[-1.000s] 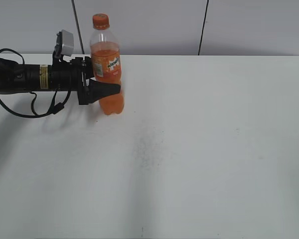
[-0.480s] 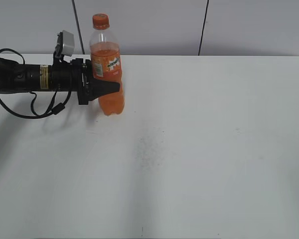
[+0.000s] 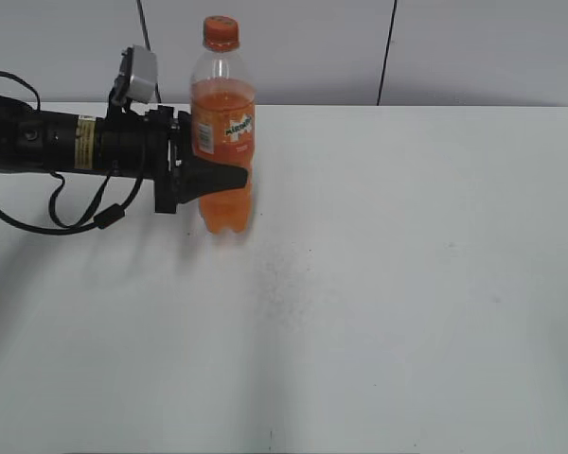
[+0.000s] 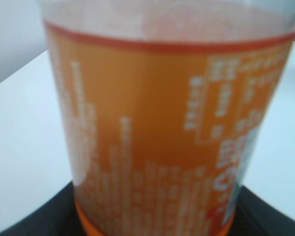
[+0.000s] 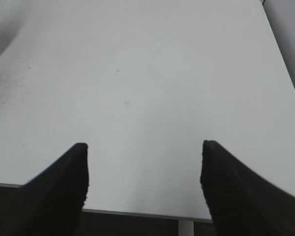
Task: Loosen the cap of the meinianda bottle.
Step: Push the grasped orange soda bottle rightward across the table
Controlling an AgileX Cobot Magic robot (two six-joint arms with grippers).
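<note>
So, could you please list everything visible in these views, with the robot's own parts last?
Bottle: one, clear with orange drink and orange label, upright at the table's back left.
Cap: one, orange, on the bottle.
Table: one, white, filling the scene.
Wall: grey panels behind the table.
Left claw: one, black, closed around the bottle's body below the label.
Right claw: one, black, open over bare table, seen only in its wrist view.

Green-white logo seen on the orange label (image 3: 229,129) of the meinianda bottle (image 3: 223,132), lettering too small to be read, dense white print on the label's back in the left wrist view, blurred and unreadable, yellow sticker (image 3: 83,141) on the arm left of the bottle, illegible
</note>
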